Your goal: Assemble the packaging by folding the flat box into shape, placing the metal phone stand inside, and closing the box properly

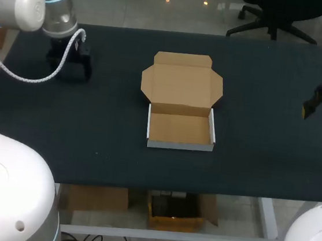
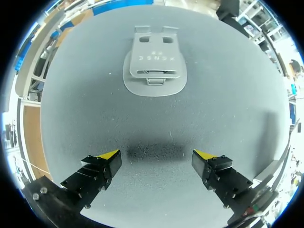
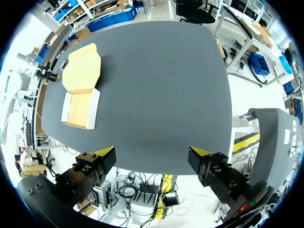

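A cardboard box (image 1: 181, 128) sits in the middle of the dark table (image 1: 91, 124). It is already folded into a little tray. The tray is brown inside and white on its outside walls. Its lid (image 1: 182, 79) is open and lies flat on the table on the far side of the tray, with small flaps sticking out at the left and right.

The left arm (image 1: 31, 4) comes in at the far left corner. A curly white cable (image 1: 15, 73) hangs from it. The left gripper (image 1: 68, 66) is low over the far left part of the table, well apart from the box. In the left wrist view the left gripper (image 2: 156, 156) has its two fingers spread wide. Nothing is between them but the table (image 2: 237, 109) and a dark shadow.

The metal phone stand (image 2: 154, 66) lies flat on the table just ahead of those fingers, not touching them. It is grey, with a round base and a top plate that has two small square holes. From above, the left arm hides it.

The right gripper (image 1: 315, 103) hangs at the right edge of the table, far from the box. In the right wrist view the right gripper (image 3: 152, 152) is spread wide too and holds nothing. From there the box (image 3: 80, 92) shows on the other side of the table (image 3: 161, 85), with its lid open.
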